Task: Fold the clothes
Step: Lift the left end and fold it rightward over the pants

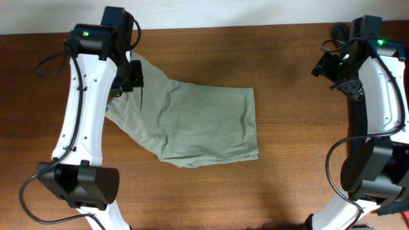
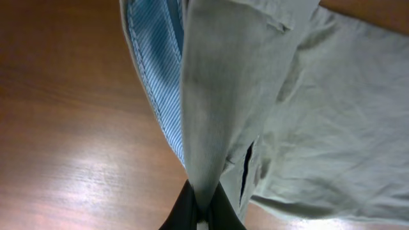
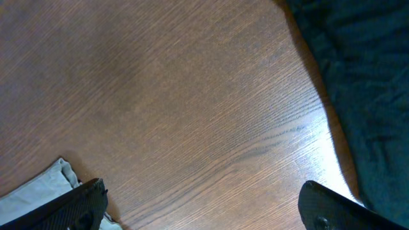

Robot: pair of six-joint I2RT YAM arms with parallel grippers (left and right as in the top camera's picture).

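Overhead: wrinkled clothes point(image 1: 198, 121) on wood-grain table point(image 1: 294, 96), left tool point(image 2: 203, 207) tight on them, right tool point(image 3: 201, 188) agape.

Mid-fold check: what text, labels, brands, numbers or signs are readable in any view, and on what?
No text is readable in any view.
On the light khaki-beige cotton shorts: no tag or print showing; the blue-striped waistband lining carries no label.
On the white robot arms: no lettering visible, only green indicator lights.
On the brown wooden table: plain wood grain, no markings.
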